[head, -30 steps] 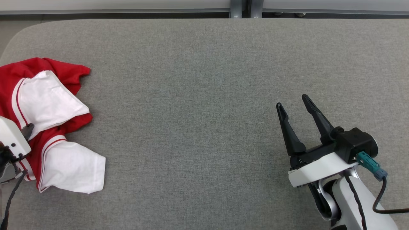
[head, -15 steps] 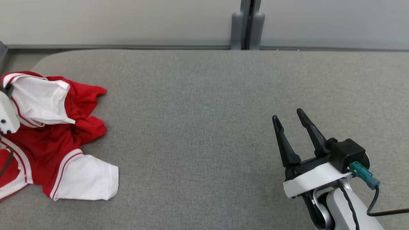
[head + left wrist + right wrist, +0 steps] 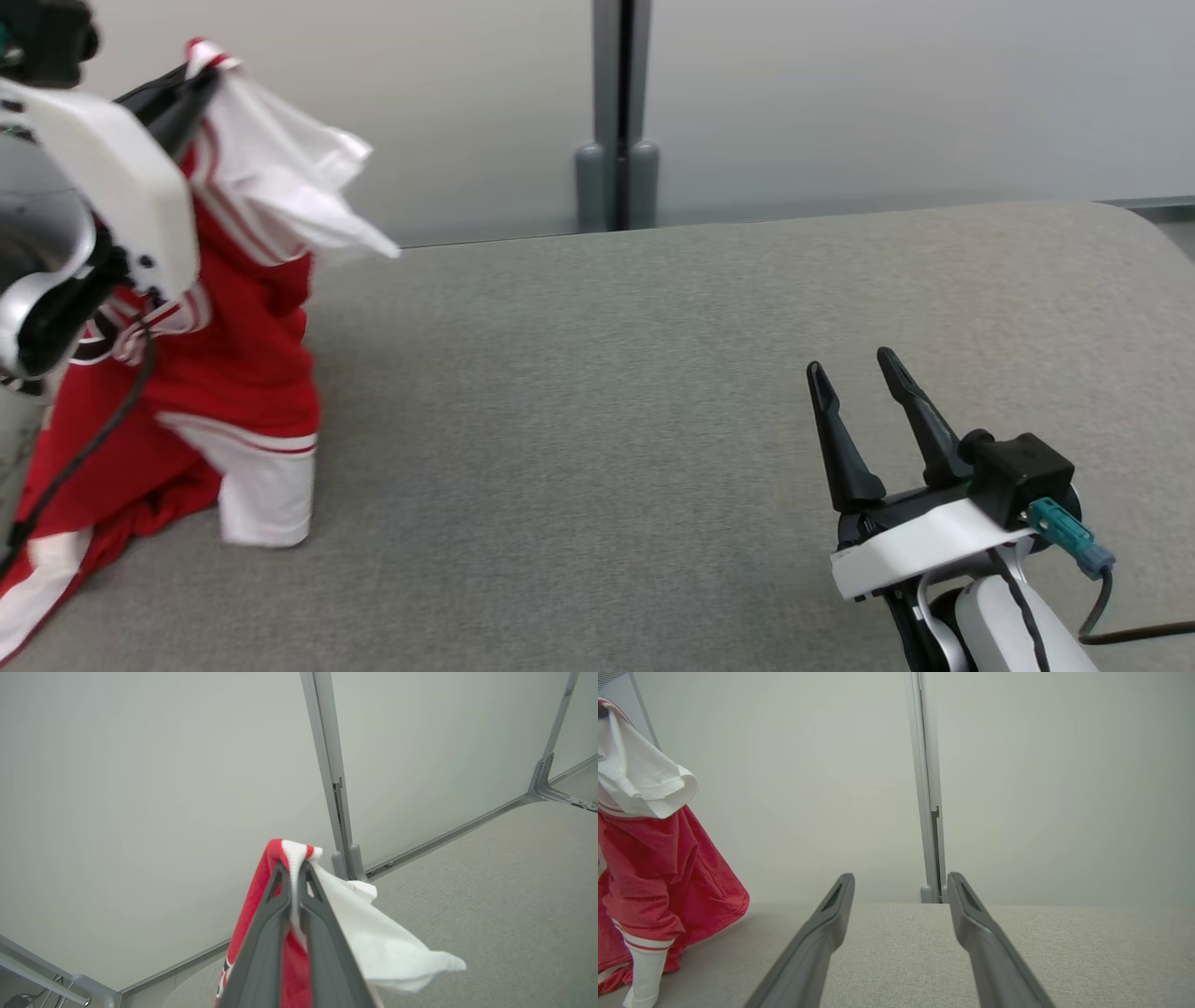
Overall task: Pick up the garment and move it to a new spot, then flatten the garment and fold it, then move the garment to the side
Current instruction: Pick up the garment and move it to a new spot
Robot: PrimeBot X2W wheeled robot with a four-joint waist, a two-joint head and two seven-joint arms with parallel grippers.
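Left gripper point(image 3: 293, 870) pinches the red-and-white jersey point(image 3: 243, 364) by its trim, lifting it over the grey desk's point(image 3: 597, 420) left end, hem trailing on it. Right gripper point(image 3: 848, 362) hovers wide open. Pickup looks done; placing, flattening, folding and moving aside are left.

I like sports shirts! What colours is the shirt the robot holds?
The shirt is red with white sleeves, best in the head view.

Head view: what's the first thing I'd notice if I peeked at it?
The red and white garment at the far left grabs the eye. The left gripper is shut on its upper edge and holds it high, with its bottom on the grey table. At the lower right, the right gripper stands open and empty over the table.
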